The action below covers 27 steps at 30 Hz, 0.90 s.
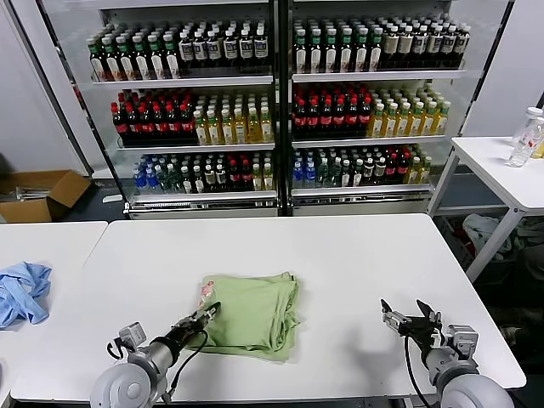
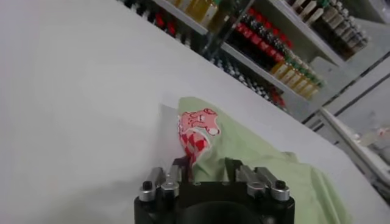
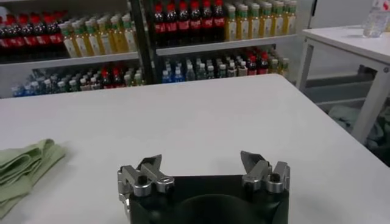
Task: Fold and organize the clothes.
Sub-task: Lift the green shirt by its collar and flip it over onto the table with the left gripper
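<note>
The light green shirt [image 1: 253, 313] lies folded into a rough rectangle on the white table [image 1: 340, 255], near the front and left of the middle. Part of its red-and-white checked print [image 2: 196, 129] shows at the left edge. My left gripper [image 1: 208, 313] is low at the shirt's near left edge. Its fingers [image 2: 180, 171] are partly apart, with the shirt's edge lying between them. My right gripper [image 1: 406, 316] is open and empty above the bare table at the front right, well away from the shirt [image 3: 21, 165].
A light blue cloth [image 1: 21, 291] lies on a second table at the far left. Shelves of bottles [image 1: 272, 102] stand behind the table. A small white side table [image 1: 501, 170] with bottles stands at the back right. A cardboard box [image 1: 42, 195] sits on the floor at the left.
</note>
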{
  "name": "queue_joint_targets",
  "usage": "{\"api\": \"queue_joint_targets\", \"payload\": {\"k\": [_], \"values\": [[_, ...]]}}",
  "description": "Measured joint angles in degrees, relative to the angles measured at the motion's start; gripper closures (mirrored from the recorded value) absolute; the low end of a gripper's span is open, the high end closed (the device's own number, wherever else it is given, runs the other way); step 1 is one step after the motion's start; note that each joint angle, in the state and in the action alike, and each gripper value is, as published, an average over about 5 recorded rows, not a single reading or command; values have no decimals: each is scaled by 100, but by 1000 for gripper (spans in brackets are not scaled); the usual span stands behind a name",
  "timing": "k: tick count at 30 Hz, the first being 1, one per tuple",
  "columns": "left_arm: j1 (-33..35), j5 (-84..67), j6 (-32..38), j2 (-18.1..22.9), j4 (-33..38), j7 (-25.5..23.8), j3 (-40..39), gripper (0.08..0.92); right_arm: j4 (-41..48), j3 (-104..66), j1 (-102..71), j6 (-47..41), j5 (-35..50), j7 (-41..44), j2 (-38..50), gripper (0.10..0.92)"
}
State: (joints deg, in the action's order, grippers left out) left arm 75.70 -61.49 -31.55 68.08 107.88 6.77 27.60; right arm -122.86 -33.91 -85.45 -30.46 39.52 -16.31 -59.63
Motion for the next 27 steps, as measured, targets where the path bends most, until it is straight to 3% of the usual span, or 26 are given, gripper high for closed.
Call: {"api": "queue_joint_targets", "payload": {"k": [9, 12, 20, 27], "values": [[-67, -835, -9, 92, -67, -59, 264, 850, -43, -86, -70, 4, 40, -13, 23, 203], [-42, -1169, -16, 126, -49, -71, 385, 896, -47, -113, -61, 4, 65, -19, 41, 203], [24, -2068, -91, 30, 3, 15, 1083, 900, -30, -123, -5, 6, 131, -22, 55, 203], [-13, -2586, -125, -506, -137, 51, 2293, 900, 15, -83, 94, 39, 178, -4, 58, 203]]}}
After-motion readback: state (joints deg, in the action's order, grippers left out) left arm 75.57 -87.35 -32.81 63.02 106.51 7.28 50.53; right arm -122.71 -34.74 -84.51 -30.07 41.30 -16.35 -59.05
